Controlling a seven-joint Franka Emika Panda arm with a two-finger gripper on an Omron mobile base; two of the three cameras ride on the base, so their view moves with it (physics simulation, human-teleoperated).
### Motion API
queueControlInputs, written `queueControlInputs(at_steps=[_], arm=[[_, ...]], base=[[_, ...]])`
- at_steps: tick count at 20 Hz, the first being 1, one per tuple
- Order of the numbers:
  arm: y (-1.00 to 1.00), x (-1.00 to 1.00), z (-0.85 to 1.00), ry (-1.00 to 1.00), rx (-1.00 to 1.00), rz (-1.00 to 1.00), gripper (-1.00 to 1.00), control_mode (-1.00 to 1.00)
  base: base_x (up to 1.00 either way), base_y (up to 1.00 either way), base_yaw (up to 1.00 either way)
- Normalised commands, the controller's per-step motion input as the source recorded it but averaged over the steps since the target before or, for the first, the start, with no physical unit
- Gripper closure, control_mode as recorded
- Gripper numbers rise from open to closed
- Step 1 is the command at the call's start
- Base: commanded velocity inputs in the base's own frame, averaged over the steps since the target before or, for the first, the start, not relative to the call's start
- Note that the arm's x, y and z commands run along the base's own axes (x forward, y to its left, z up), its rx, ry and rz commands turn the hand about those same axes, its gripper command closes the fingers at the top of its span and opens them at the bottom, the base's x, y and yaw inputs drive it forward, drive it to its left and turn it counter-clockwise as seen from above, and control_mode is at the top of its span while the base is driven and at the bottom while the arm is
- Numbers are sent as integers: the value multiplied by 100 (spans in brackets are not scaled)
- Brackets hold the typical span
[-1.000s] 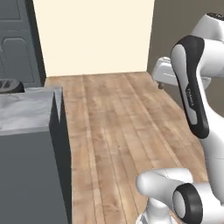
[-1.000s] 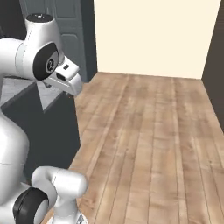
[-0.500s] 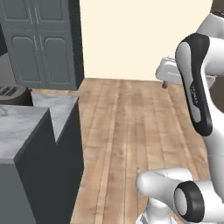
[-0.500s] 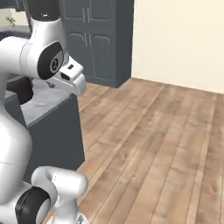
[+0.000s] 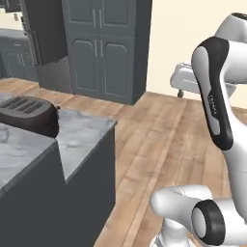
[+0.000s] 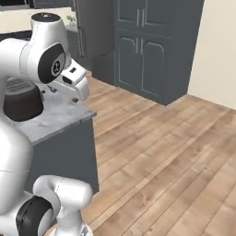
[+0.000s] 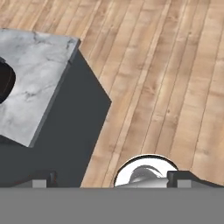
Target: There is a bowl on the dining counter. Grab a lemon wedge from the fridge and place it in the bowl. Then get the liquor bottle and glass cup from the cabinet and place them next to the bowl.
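My gripper hung with its jaws spread wide and nothing between them, above the wooden floor just past the corner of the bench. In the hand view the two dark fingertips sat far apart at the bottom, with the bench's dark side, some planks and my own white base between them.

The bench was the dining counter: a grey-white marble top over a plain dark grey front. Its corner jutted toward the open floor, and the marble edge ran clean and square. To the right of that corner the floor lay open all the way to the blue-grey panelled cupboard doors and the cream wall beyond.

A dark brown toaster with slots in its top stood on the marble, back from the corner. From the right base view it showed as a dark rounded body behind my arm.

Beside the panelled doors, a tall flat dark grey unit stood, which I took for the fridge; its handle was too faint to make out.
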Motion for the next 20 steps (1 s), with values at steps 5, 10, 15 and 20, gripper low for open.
queueControlInputs(at_steps=[5, 10, 15, 20], arm=[[0, 0, 0, 0, 0, 0, -100, 100], [0, 0, 0, 0, 0, 0, -100, 100], [0, 0, 0, 0, 0, 0, -100, 100], [0, 0, 0, 0, 0, 0, -100, 100]], base=[[89, -73, 50], [89, -75, 49], [78, -82, 49], [73, -83, 49]])
